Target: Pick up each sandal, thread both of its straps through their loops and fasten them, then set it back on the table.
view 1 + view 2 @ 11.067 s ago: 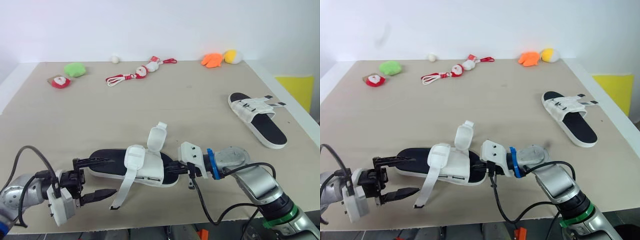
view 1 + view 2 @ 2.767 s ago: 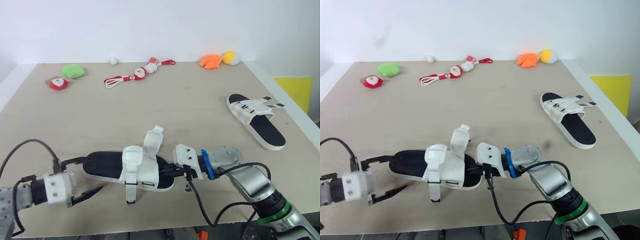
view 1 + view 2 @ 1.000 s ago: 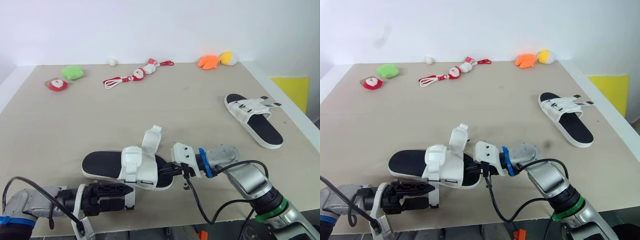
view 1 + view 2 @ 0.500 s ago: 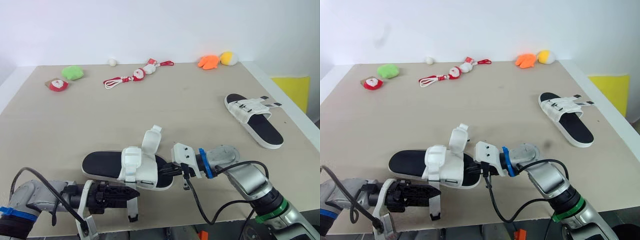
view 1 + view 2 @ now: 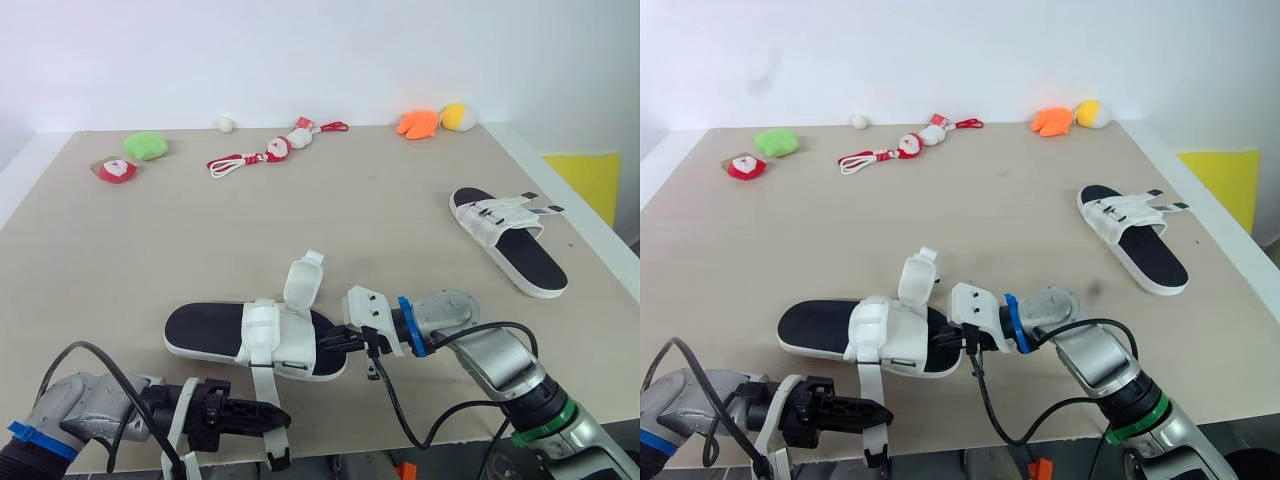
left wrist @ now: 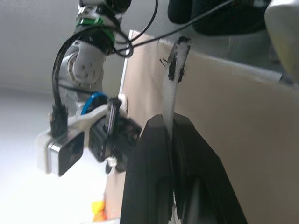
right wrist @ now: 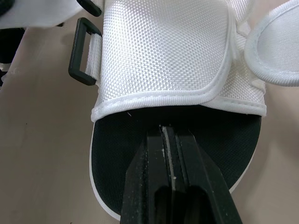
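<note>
The near sandal (image 5: 205, 330), black-soled with white straps, lies close to the table's front edge. My left gripper (image 5: 281, 420) is shut on its front strap (image 5: 264, 388), which is pulled taut toward the edge, black tip (image 5: 277, 460) hanging past it. In the left wrist view the strap (image 6: 174, 79) runs out from between the shut fingers (image 6: 154, 154). The second strap (image 5: 303, 281) stands upright. My right gripper (image 7: 170, 140) is shut, its tips on the insole at the toe end (image 5: 335, 347), beside a black loop (image 7: 84, 58). The second sandal (image 5: 510, 240) lies at the right.
Along the back edge lie a green plush (image 5: 146, 145), a red-and-white toy (image 5: 117, 168), corded Santa figures (image 5: 270, 150), a white ball (image 5: 226, 124) and orange (image 5: 422, 122) and yellow (image 5: 459, 115) plushes. A yellow object (image 5: 595, 180) sits beyond the right edge.
My left gripper has shut on the front strap and drawn it toward the table's front edge, stretching it straight. The right gripper and the sandal have stayed put.
</note>
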